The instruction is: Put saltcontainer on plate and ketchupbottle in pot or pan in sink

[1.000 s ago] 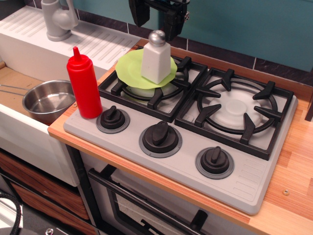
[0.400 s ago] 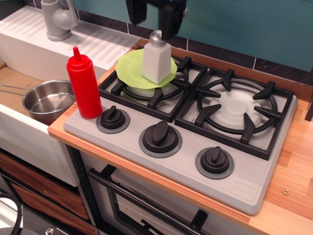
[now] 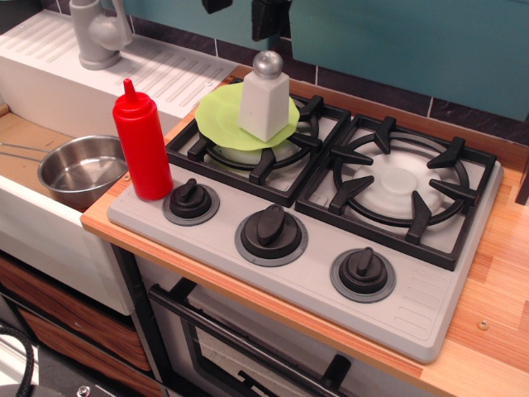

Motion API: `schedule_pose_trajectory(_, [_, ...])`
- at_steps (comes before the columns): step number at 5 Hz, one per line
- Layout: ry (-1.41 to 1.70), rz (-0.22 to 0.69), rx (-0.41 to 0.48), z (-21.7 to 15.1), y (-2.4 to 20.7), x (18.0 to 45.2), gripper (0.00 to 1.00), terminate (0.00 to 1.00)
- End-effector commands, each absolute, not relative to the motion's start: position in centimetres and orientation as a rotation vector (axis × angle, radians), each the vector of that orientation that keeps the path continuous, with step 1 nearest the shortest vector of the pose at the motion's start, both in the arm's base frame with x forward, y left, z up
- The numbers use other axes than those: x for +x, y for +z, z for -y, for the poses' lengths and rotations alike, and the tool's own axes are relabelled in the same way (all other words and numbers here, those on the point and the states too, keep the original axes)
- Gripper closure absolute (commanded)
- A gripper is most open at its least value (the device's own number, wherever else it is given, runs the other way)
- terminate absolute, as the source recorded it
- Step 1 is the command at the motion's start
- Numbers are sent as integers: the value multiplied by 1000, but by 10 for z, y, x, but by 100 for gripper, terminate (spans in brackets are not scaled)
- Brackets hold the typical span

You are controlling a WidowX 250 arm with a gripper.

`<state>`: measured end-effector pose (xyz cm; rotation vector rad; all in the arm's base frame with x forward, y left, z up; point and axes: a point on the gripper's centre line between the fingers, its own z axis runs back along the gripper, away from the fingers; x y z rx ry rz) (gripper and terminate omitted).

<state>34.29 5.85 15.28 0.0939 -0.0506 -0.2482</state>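
Observation:
The white saltcontainer (image 3: 264,98) with its silver ball cap stands upright on the lime-green plate (image 3: 216,116), which lies on the left rear burner. My gripper (image 3: 244,10) is at the top edge, above the saltcontainer and clear of it, open and empty; only its black fingertips (image 3: 269,18) show. The red ketchupbottle (image 3: 142,142) stands upright on the stove's front left corner. The shiny steel pot (image 3: 78,169) sits in the sink (image 3: 41,227) just left of the bottle, with nothing in it.
A grey faucet (image 3: 97,33) and a ribbed drainboard (image 3: 165,70) are at the back left. The right burner grate (image 3: 401,186) holds nothing. Three black knobs (image 3: 271,227) line the stove's front. Wooden counter (image 3: 504,273) lies to the right.
My gripper has risen from around the saltcontainer's cap to the top edge of the view. The saltcontainer stays on the plate. Bottle and pot have not moved.

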Motion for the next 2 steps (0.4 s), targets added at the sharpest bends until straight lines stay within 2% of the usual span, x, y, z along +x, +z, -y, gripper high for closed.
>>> schedule_pose_trajectory(1, [-240, 146, 124, -60, 185, 347, 0, 0])
schedule_pose_trajectory(2, [-271, 162, 107, -79, 185, 313, 0, 0])
